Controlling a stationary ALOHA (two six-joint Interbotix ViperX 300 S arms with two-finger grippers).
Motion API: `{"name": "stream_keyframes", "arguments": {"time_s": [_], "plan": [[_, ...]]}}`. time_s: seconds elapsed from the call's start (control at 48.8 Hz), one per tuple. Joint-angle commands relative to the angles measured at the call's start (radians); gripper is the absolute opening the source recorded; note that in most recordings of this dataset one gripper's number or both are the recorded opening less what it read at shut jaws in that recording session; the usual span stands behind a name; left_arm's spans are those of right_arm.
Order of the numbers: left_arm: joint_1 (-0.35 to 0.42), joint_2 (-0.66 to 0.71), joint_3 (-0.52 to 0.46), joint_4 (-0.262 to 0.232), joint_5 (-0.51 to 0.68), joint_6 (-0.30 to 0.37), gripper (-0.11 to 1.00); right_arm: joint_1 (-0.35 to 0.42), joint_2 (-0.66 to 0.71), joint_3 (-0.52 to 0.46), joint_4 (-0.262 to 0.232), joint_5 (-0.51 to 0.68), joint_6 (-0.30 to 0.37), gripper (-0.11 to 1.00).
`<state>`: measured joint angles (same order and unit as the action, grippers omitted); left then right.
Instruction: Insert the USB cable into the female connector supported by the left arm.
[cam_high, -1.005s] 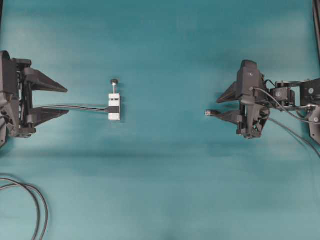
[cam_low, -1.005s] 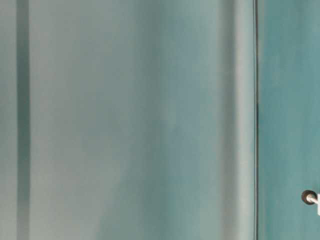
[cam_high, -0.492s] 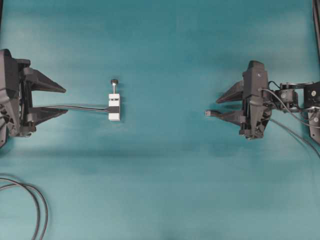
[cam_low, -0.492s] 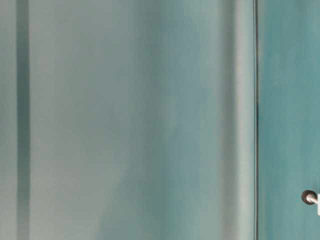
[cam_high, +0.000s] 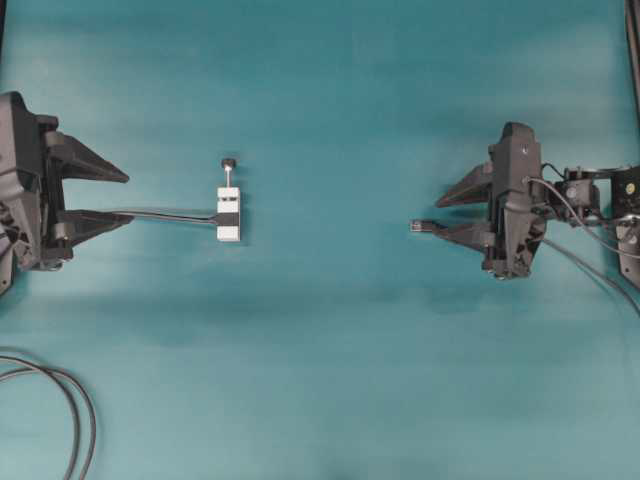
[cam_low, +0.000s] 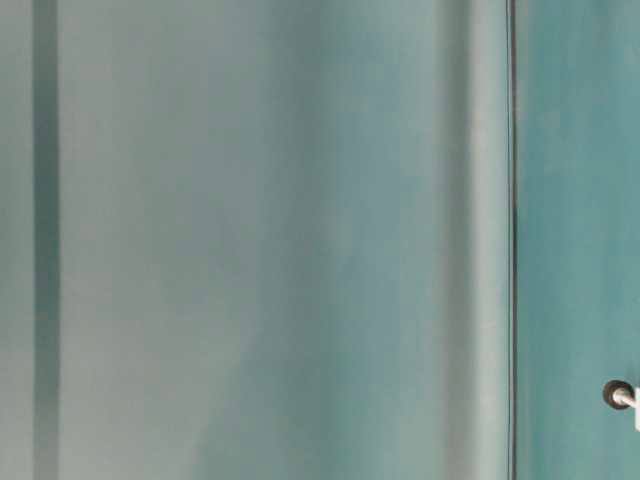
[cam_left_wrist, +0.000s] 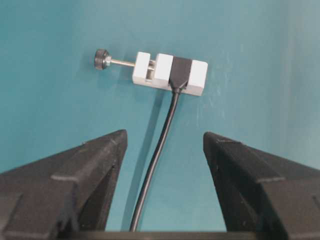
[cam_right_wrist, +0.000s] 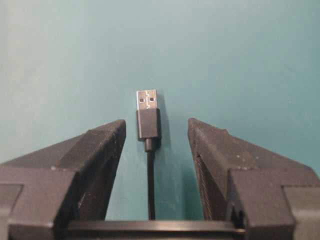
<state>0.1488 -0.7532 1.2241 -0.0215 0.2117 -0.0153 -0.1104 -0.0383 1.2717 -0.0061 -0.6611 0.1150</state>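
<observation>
1. Right gripper spread wide, straddling the USB cable plug at frame centre, not clamped.
2. Left gripper also unclenched; female connector upper centre, on the table.
3. Step: pre-grasp. Next: pinch plug squarely, left secures the connector.

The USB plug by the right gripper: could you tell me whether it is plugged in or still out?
Out. The USB plug lies on the mat between the open right gripper fingers, far from the white connector block.
</observation>
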Motion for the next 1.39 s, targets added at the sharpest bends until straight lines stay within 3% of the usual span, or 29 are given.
{"name": "stream_keyframes", "arguments": {"time_s": [0.0, 0.656, 0.984, 1.374], "plan": [[0.005, 0.003, -0.025, -0.005, -0.003, -0.012, 0.72, 0.000, 0.014, -0.009, -0.002, -0.038, 0.000, 0.55], [0.012, 0.003, -0.018, -0.003, -0.002, -0.012, 0.72, 0.018, 0.074, -0.021, -0.002, -0.081, 0.008, 0.54], [0.021, 0.003, -0.015, -0.005, -0.002, -0.012, 0.72, 0.026, 0.092, -0.021, -0.006, -0.080, 0.006, 0.28], [0.021, 0.003, -0.011, -0.003, -0.005, -0.012, 0.72, 0.051, 0.144, -0.046, -0.006, -0.078, 0.006, 0.28]]}}
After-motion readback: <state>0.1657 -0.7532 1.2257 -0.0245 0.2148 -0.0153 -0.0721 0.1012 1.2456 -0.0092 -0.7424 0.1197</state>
